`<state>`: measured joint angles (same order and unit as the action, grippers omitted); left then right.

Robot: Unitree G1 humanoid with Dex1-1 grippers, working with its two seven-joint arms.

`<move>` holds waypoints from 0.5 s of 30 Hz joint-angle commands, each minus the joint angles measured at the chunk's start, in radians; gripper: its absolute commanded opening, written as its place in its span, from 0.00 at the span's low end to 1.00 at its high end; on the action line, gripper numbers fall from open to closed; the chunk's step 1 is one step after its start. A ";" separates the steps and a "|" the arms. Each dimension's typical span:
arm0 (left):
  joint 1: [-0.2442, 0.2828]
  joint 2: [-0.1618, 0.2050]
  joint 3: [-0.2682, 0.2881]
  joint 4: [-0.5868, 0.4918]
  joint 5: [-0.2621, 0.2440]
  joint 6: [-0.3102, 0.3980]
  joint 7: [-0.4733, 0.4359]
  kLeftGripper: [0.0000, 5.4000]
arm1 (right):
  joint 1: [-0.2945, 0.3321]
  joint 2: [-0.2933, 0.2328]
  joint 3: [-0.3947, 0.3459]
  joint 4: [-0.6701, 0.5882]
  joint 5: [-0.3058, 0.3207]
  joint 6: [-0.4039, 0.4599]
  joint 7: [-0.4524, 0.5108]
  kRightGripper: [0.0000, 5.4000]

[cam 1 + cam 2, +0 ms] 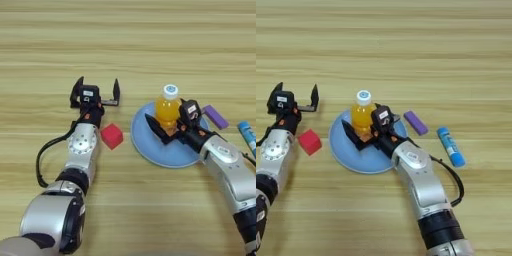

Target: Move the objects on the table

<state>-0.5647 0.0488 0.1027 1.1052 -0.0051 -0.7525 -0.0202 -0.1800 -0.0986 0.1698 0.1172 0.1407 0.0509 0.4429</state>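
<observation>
While the right tool sits over the round light-blue plate, we see its two black fingers on either side of the orange-drink bottle, low on the body. One finger lies along the plate on the bottle's left, the other is hidden behind the tool's head on the bottle's right. We read it as open around the bottle, not grasping it, though contact on the far side isn't visible. The bottle stands upright on the plate, white cap up.

Our left tool is released: both fingers spread wide, nothing between them, pointing away from the robot over bare tabletop. It is well apart from the right tool and the plate.

The small red cube lies on the tabletop behind the left tool's fingers, just beside that arm's wrist on its right, between the wrist and the plate's left rim. It is not touching the plate.

The short purple bar lies flat on the tabletop just to the right of the right tool, near the plate's rim, angled diagonally. We can't tell whether it touches the rim.

Further right of the right tool, a blue-and-white tube lies flat on the tabletop, apart from the bar.
</observation>
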 commanded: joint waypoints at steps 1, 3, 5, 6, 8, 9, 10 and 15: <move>-0.014 -0.001 -0.004 0.005 0.011 -0.006 0.007 1.00 | -0.016 0.009 0.005 0.012 -0.011 -0.015 -0.001 0.95; -0.013 -0.001 -0.004 0.004 0.011 -0.006 0.007 1.00 | -0.014 0.011 0.006 0.012 -0.012 -0.018 0.000 0.92; -0.013 -0.001 -0.004 0.004 0.012 -0.006 0.007 1.00 | -0.013 0.012 0.006 0.013 -0.012 -0.020 0.000 0.87; -0.013 -0.001 -0.004 0.004 0.012 -0.007 0.008 1.00 | -0.013 0.013 0.005 0.014 -0.012 -0.021 0.000 0.86; -0.013 -0.001 -0.004 0.004 0.012 -0.007 0.008 1.00 | -0.011 0.014 0.004 0.014 -0.011 -0.023 0.000 0.83; -0.013 -0.002 -0.005 0.004 0.012 -0.007 0.009 1.00 | -0.010 0.016 0.004 0.014 -0.011 -0.024 0.000 0.80; -0.012 -0.001 -0.005 0.004 0.013 -0.006 0.009 1.00 | -0.009 0.017 0.004 0.013 -0.011 -0.025 -0.001 0.79; -0.013 -0.001 -0.005 0.005 0.013 -0.006 0.011 1.00 | -0.004 0.022 0.005 0.009 -0.009 -0.027 -0.002 0.69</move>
<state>-0.5647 0.0490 0.1022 1.1052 -0.0046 -0.7525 -0.0163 -0.1798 -0.0806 0.1709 0.1237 0.1398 0.0310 0.4430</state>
